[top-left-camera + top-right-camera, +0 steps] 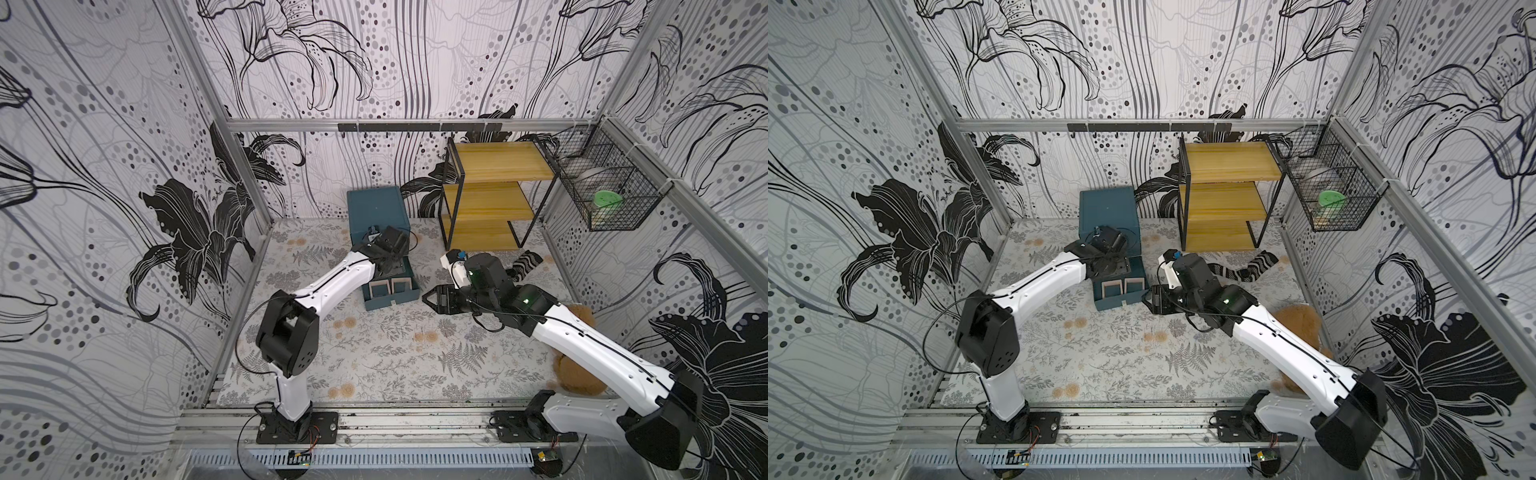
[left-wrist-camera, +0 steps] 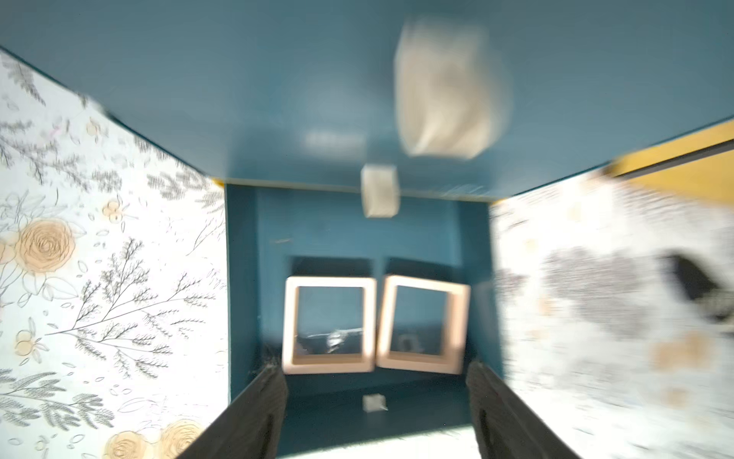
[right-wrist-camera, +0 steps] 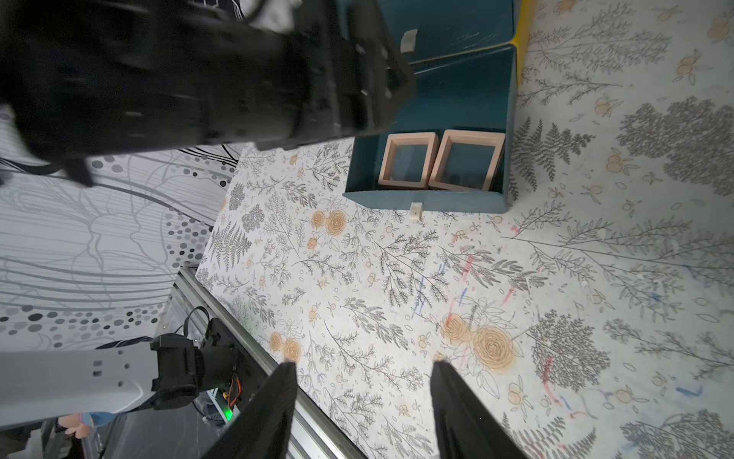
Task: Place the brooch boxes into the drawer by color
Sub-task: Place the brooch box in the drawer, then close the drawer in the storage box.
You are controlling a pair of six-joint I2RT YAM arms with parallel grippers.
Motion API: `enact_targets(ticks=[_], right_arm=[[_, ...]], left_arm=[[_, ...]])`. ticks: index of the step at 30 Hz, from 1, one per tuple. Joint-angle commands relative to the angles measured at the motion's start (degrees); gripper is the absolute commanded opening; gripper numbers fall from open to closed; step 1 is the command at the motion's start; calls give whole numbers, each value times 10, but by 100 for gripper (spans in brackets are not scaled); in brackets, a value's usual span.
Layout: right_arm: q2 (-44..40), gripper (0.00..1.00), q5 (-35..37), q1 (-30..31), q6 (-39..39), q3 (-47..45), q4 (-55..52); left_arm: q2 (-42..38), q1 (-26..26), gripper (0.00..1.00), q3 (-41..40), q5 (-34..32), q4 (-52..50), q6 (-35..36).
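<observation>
L hand & R hand open, empty; 2 pink boxes in pulled-out drawer.

Both arms reach forward, the left gripper and right gripper both spread, empty.

The brooch boxes are framed in smooth, matt pinkish rims with glossy clear centres; the drawer is finished matt teal.

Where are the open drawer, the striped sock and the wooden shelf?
open drawer (image 3: pixel 456 202): right wrist view, front wall.
striped sock (image 1: pixel 524 262): in a top view, middle stripes.
wooden shelf (image 1: pixel 503 160): in a top view, top board.
</observation>
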Motion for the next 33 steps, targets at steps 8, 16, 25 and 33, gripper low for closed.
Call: enact_targets(ticks=[8, 16, 25, 33], right_arm=[[73, 49, -51, -32, 79, -61, 72], [124, 41, -57, -35, 123, -74, 103], [164, 32, -66, -45, 182, -91, 127], [219, 29, -85, -51, 249, -95, 202]], left_arm=[[-122, 46, 78, 42, 29, 18, -16], [-91, 126, 82, 98, 48, 19, 5], [-11, 193, 83, 129, 131, 48, 42], [73, 207, 76, 193, 139, 32, 61]])
